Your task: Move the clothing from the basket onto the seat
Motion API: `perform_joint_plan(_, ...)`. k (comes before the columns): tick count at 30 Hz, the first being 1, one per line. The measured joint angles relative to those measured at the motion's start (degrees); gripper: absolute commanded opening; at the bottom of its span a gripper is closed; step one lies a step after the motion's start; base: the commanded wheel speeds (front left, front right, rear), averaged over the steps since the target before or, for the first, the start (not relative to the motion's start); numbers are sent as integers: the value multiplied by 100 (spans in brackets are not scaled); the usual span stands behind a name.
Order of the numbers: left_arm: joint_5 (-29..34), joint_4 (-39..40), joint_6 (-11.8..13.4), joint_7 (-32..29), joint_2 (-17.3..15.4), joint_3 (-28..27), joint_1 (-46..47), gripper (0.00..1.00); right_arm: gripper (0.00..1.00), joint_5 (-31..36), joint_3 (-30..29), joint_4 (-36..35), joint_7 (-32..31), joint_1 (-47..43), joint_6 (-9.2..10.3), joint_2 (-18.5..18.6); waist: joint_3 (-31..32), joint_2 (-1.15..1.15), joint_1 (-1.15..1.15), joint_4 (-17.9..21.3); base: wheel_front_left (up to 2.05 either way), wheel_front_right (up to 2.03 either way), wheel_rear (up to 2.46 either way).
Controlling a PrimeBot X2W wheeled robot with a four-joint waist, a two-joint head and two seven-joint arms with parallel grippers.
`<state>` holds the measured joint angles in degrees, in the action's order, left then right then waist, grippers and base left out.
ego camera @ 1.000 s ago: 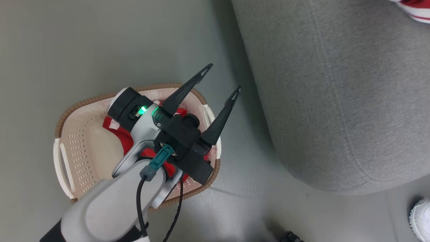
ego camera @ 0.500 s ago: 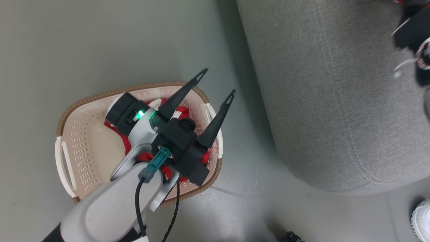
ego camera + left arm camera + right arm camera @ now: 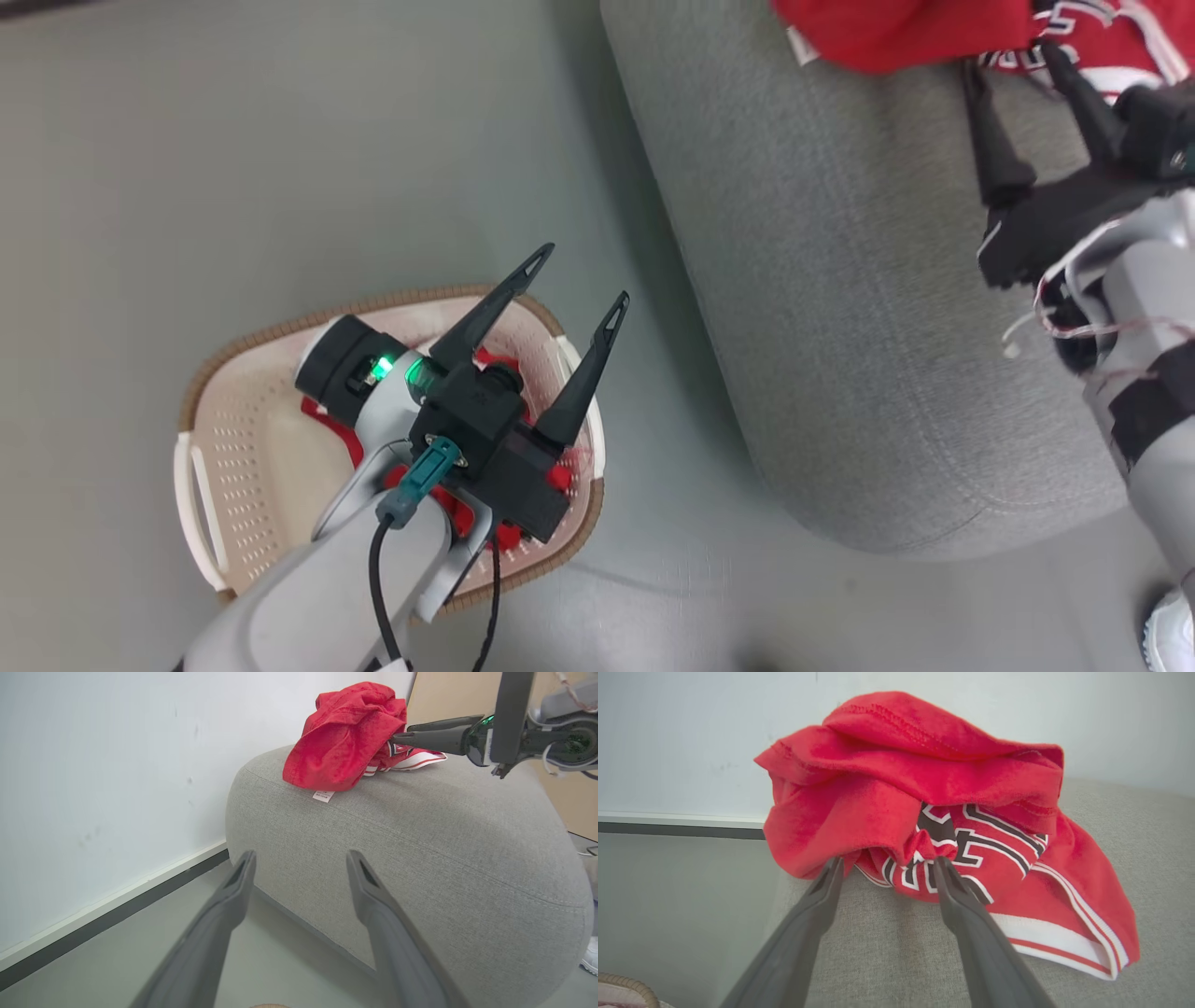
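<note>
Clothing (image 3: 896, 793) lettering in right wrist view, basket (image 3: 238, 448) overhead

Floor (image 3: 280, 140) plain grey-green, matte, evenly lit. White wall (image 3: 93, 765) meets it with a white skirting (image 3: 140, 883) over a dark strip (image 3: 117, 910). Tan panel (image 3: 434, 695) past the wall's end.

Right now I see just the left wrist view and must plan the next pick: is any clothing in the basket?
Observer: Yes, red clothing lies in the basket.
Operator: Where is my tool relative to it?
Observer: The left tool hangs open above the basket's half nearer the seat, over the clothing.
Operator: Is the right tool gripping the piece on the seat?
Observer: No. The right tool is open, tips at the garment's lower fold, nothing pinched.
</note>
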<state>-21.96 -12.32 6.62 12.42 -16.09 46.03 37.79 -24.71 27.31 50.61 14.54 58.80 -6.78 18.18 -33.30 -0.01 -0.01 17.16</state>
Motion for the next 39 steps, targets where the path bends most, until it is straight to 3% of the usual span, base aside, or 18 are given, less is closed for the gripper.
perform_joint_plan(13,-414,-342,2,166,312,-369,-505,100,100,94,9,-927,1,-1006,-8,166,1002,0,-1,-192,0,0,0)
perform_joint_plan(21,-721,-565,45,188,311,-896,-903,100,100,218,43,-1341,15,-1458,43,56,1593,0,-1,-503,0,0,0)
perform_joint_plan(27,-940,-715,49,188,132,-1351,-1445,100,100,254,65,-1605,15,-1958,249,-192,2058,-1,-1,-753,0,0,0)
perform_joint_plan(33,-995,-649,51,188,90,-1848,-2152,100,100,308,54,-1986,15,-2631,595,-291,2521,0,-1,-979,0,0,0)
perform_joint_plan(39,-998,-544,51,188,89,-2401,-2811,100,100,311,43,-2372,15,-3190,811,-421,2875,0,-1,-1131,0,0,0)
